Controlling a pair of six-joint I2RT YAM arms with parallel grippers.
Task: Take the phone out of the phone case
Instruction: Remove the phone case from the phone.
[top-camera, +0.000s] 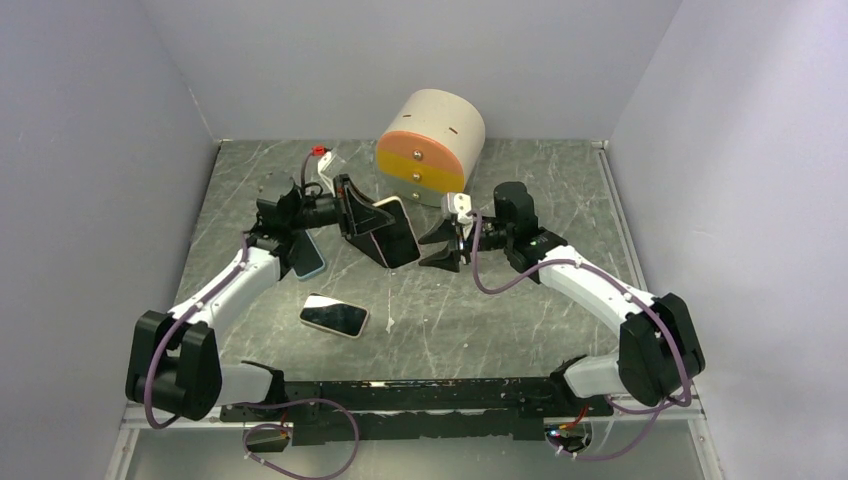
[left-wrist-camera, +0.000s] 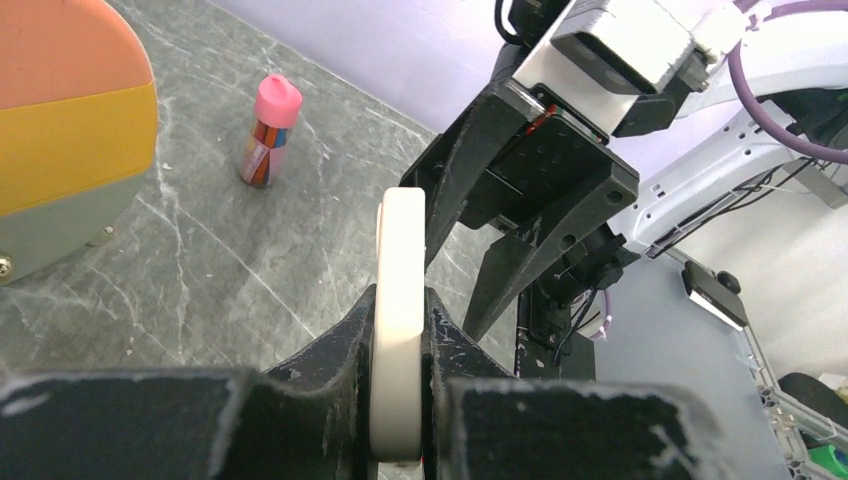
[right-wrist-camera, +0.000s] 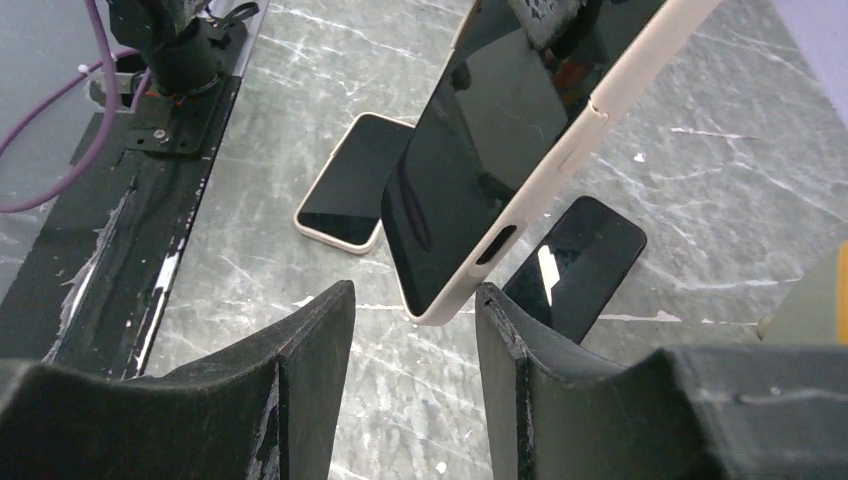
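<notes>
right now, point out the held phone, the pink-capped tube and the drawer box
held phone (right-wrist-camera: 480, 170): right wrist view, middle of its dark screen
tube (left-wrist-camera: 266, 140): left wrist view, upper body just under the pink cap
drawer box (top-camera: 445, 120): top external view, its pale curved top

Three phones: one raised phone (top-camera: 395, 232) in a cream case; one flat phone (top-camera: 334, 316) also in a cream case; one dark phone (right-wrist-camera: 580, 262) whose case I cannot make out. One round drawer unit (top-camera: 430, 145) with three coloured fronts; one pink-capped tube (left-wrist-camera: 268, 130); two grippers, the left gripper (left-wrist-camera: 400, 320) and right gripper (right-wrist-camera: 415, 300).
</notes>
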